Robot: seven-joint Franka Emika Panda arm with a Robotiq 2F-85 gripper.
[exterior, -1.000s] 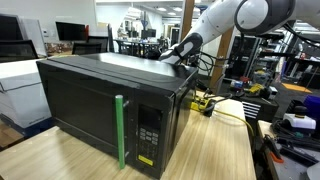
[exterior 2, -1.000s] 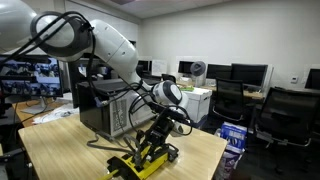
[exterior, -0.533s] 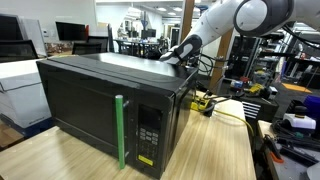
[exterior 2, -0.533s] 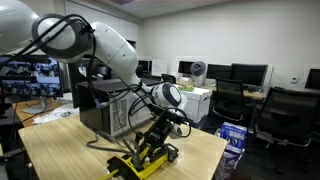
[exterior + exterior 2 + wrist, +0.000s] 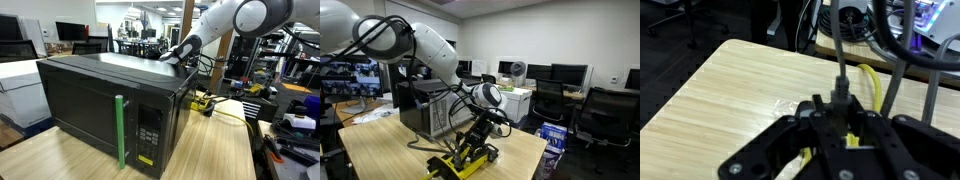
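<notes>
The yellow-and-black device (image 5: 463, 160) lies on the tabletop (image 5: 380, 150) near the edge, at about 4 o'clock from the microwave (image 5: 420, 112). In an exterior view its long axis runs from 8 o'clock up toward 2 o'clock. The end effector (image 5: 475, 140) stands right above it, pointing down toward 7 o'clock, so the device is directly beneath the tips rather than off to a side.

In the wrist view the end effector (image 5: 837, 118) enters from 6 o'clock with its fingers drawn narrow. Yellow (image 5: 852, 138) shows close beside them, but I cannot tell whether it is pinched. A yellow cable (image 5: 876, 88) leads off toward 12 o'clock.
</notes>
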